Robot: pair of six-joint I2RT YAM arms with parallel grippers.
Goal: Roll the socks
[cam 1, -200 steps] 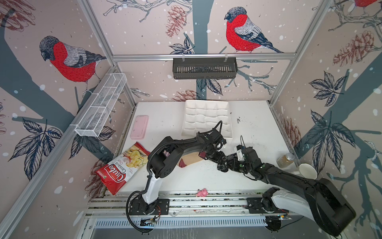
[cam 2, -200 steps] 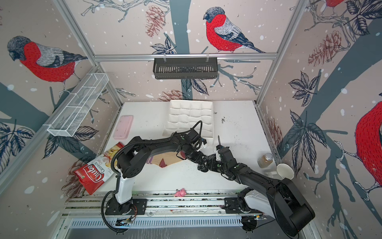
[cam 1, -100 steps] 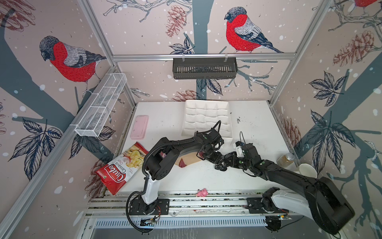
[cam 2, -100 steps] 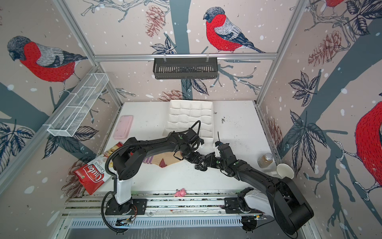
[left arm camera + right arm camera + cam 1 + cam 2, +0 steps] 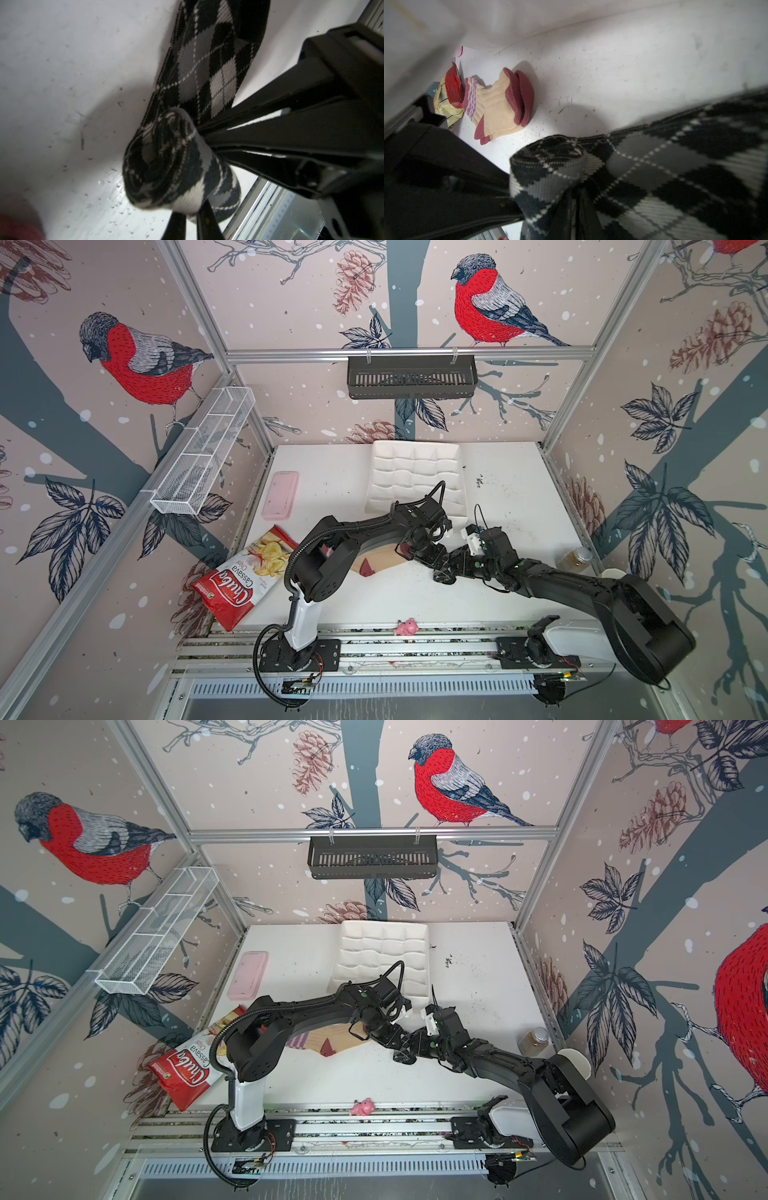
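Argyle sock (image 5: 182, 166): partly rolled, at centre of table (image 5: 519, 506), tail flat. Left gripper (image 5: 193, 225) pinched roll end, probably to prevent unwinding. Right gripper (image 5: 204, 133) clamped on roll, probably as winding axis. Tan sock (image 5: 500, 104) lay left, unrolled.

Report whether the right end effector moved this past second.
Yes: in a top view the right end effector slid slightly left, away from the amber glass jar.

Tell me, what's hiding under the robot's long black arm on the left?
A tan sock with a maroon heel lies on the white table under the left arm. The arm hides part of it.
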